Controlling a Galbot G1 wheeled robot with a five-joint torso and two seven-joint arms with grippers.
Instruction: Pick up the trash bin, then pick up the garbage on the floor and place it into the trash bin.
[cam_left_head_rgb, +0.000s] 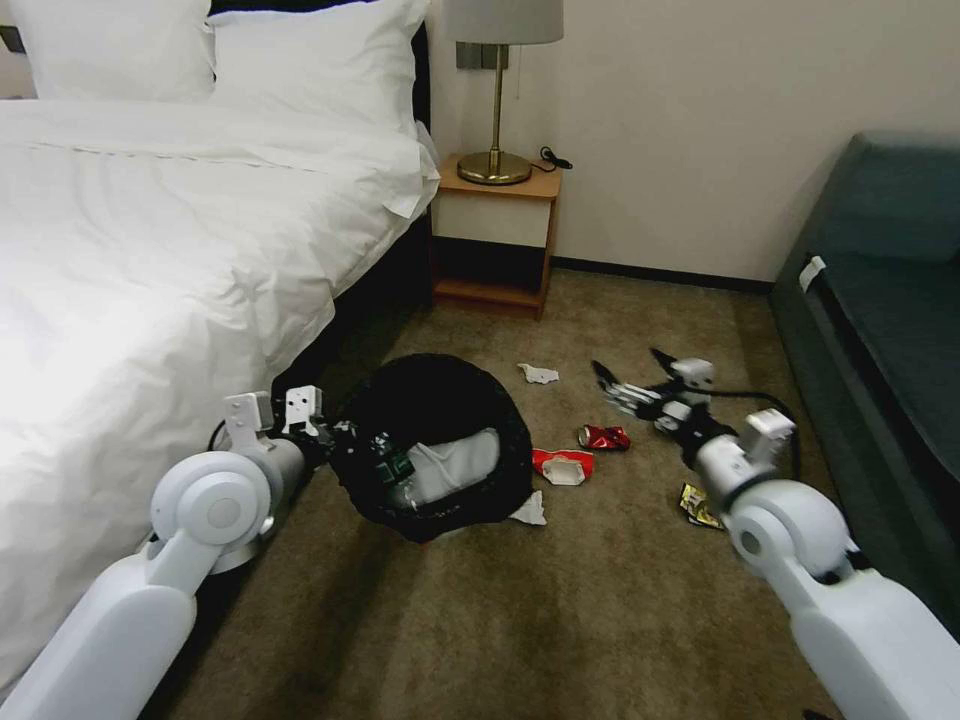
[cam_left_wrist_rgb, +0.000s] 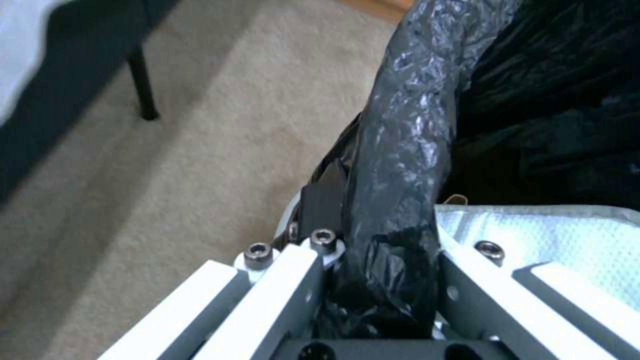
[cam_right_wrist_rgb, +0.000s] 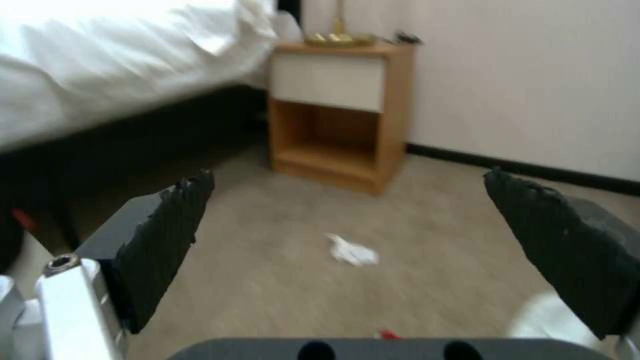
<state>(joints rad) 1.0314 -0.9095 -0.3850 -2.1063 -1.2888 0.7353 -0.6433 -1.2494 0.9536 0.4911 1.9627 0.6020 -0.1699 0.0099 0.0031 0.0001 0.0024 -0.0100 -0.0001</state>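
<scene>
The trash bin (cam_left_head_rgb: 437, 445), lined with a glossy black bag, hangs tilted just above the carpet beside the bed, its mouth facing me. White pieces and a green-labelled bottle (cam_left_head_rgb: 392, 470) lie inside. My left gripper (cam_left_head_rgb: 338, 440) (cam_left_wrist_rgb: 399, 242) is shut on the bin's bagged rim (cam_left_wrist_rgb: 407, 150). My right gripper (cam_left_head_rgb: 630, 366) (cam_right_wrist_rgb: 347, 182) stands open, high over the carpet, just beyond a crushed red can (cam_left_head_rgb: 604, 437). Garbage on the floor: a white tissue (cam_left_head_rgb: 538, 374) (cam_right_wrist_rgb: 352, 251), a red-white wrapper (cam_left_head_rgb: 562, 466), another tissue (cam_left_head_rgb: 528, 512) by the bin, and a gold wrapper (cam_left_head_rgb: 698, 505).
A white bed (cam_left_head_rgb: 150, 250) fills the left side. A wooden nightstand (cam_left_head_rgb: 497, 245) (cam_right_wrist_rgb: 333, 115) with a brass lamp (cam_left_head_rgb: 496, 110) stands at the wall. A dark green sofa (cam_left_head_rgb: 880, 330) lines the right. Open carpet lies in front of me.
</scene>
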